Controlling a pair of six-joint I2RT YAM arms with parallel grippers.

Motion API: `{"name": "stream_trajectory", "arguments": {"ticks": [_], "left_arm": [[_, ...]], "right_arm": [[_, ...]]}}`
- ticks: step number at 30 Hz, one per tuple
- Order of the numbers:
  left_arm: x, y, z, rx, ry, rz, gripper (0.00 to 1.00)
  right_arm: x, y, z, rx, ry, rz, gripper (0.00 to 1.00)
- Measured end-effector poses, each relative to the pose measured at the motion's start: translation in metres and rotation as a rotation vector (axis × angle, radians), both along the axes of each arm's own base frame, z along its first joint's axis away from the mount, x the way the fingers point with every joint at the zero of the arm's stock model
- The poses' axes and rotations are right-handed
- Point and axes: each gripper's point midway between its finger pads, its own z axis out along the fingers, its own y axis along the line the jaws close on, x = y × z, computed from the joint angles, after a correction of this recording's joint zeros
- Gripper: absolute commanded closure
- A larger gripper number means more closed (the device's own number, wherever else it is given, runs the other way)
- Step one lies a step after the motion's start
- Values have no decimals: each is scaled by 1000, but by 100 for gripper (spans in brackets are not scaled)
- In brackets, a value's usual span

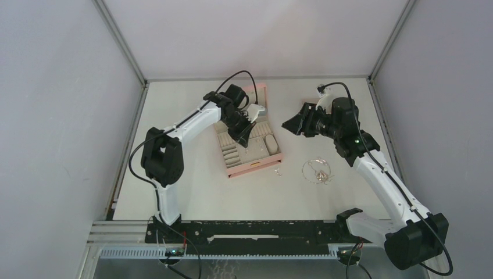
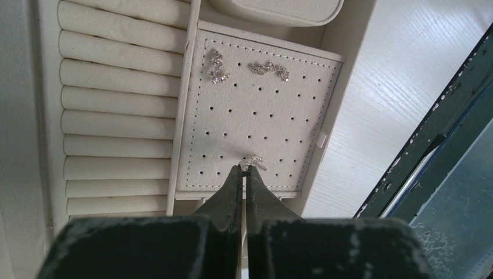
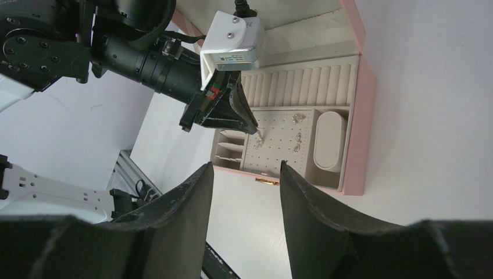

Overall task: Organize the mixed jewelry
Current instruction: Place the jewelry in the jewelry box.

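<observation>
The mixed jewelry is split between box and table. In the left wrist view two silver earrings (image 2: 217,67) (image 2: 269,68) sit on the perforated pad (image 2: 256,116) of the pink box (image 1: 256,164). My left gripper (image 2: 244,168) is shut, its tips pinching a third small silver earring (image 2: 254,161) against the pad's near rows. A thin looped chain necklace (image 1: 315,170) and tiny silver bits (image 1: 278,171) lie on the table right of the box. My right gripper (image 3: 247,164) hangs open and empty above the table, pointed at the box (image 3: 359,133).
The box's lid stands open at the back (image 1: 260,96). Inside are ring rolls (image 2: 116,116), a small oval cushion (image 3: 329,139) and narrow slots (image 3: 229,145). Grey walls enclose the white table (image 1: 192,192) on three sides.
</observation>
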Motion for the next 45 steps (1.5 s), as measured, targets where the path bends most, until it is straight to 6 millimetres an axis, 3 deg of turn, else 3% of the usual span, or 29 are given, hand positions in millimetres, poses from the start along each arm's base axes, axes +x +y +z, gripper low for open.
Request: {"name": "stream_trajectory", "arguments": {"ticks": [45], "left_arm": [[-3,-1,-14,30,24,-12,100]], "right_arm": [[0,4,-3,0,10,14,46]]}}
